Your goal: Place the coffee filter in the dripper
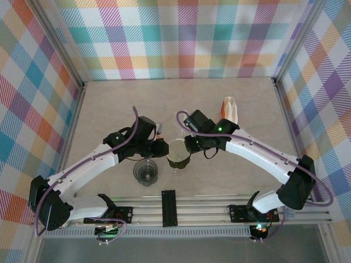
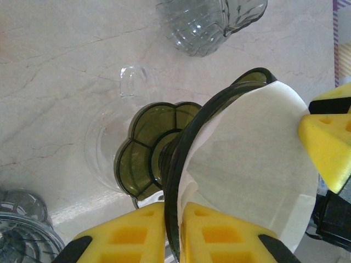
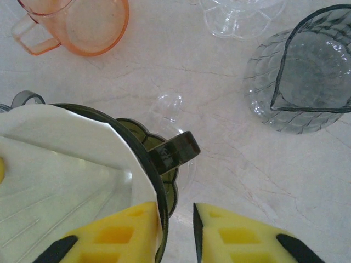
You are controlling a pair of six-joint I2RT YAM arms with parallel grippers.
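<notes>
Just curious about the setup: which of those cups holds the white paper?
The dark green dripper in the middle; the orange cup and grey jug are empty.

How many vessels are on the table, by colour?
Green dripper: 1
Orange cup: 1
Smoky grey glass: 2 (pitcher, ribbed vessel)
Clear glass: 2 (handled cup under the dripper, flower-shaped piece)
Total: 6
</notes>
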